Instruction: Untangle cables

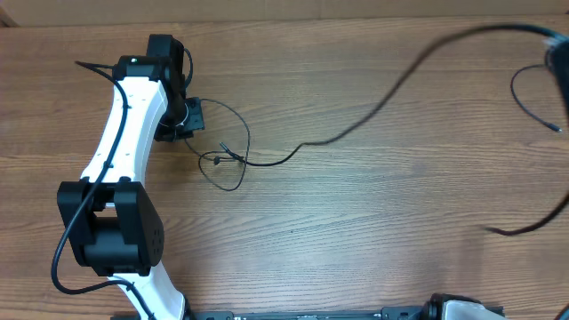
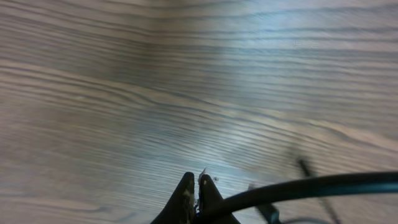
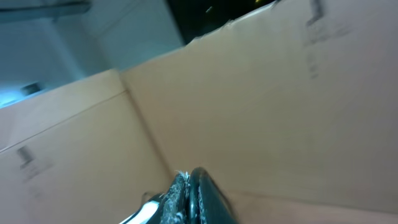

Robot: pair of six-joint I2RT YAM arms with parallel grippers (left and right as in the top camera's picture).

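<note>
A thin black cable [image 1: 382, 102] runs from a small knot of loops [image 1: 233, 160] on the wooden table [image 1: 356, 231] up to the far right, rising blurred off the surface. My left gripper [image 1: 188, 117] sits just left of the loops. In the left wrist view it [image 2: 196, 180] is shut, with the cable [image 2: 311, 185] leaving its tips to the right. At the right edge my right gripper [image 1: 560, 62] is raised and shut [image 3: 189, 174], apparently pinching the lifted cable's other end. Another cable loop [image 1: 518, 96] hangs beside it, with a plug tip [image 1: 558, 130].
A loose strand [image 1: 529, 229] lies at the right edge of the table. A brown cardboard wall [image 1: 356, 9] lines the far side and fills the right wrist view [image 3: 280, 93]. The left arm's dark base joint [image 1: 111, 227] stands at the front left.
</note>
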